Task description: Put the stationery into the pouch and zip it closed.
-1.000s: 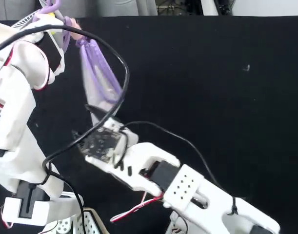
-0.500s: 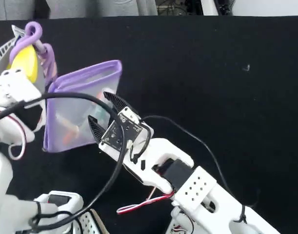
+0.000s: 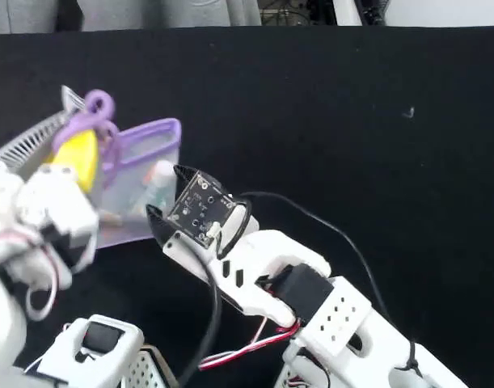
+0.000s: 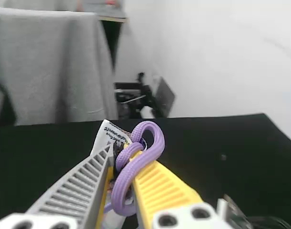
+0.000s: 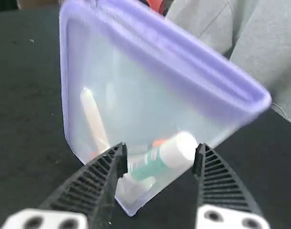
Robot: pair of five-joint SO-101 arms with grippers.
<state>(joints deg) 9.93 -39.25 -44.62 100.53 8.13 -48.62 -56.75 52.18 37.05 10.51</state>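
The stationery looks loaded, so I judge we're at the zip. My left gripper (image 4: pixel 121 143) is clamped on the cord (image 4: pixel 138 160), dangling the pouch (image 3: pixel 141 166) above the table (image 3: pixel 352 121) near its left edge. My right gripper (image 5: pixel 160 150) stands spread, with the pouch's lower corner just ahead. Next it should pinch there to brace. Count: one pouch, one cord, one glue stick (image 5: pixel 171 152) and, I think, two pens (image 5: pixel 93 119).

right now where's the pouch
In the high view the pouch is on the left, held by its purple loop in the left gripper, with the open right gripper just beside it.
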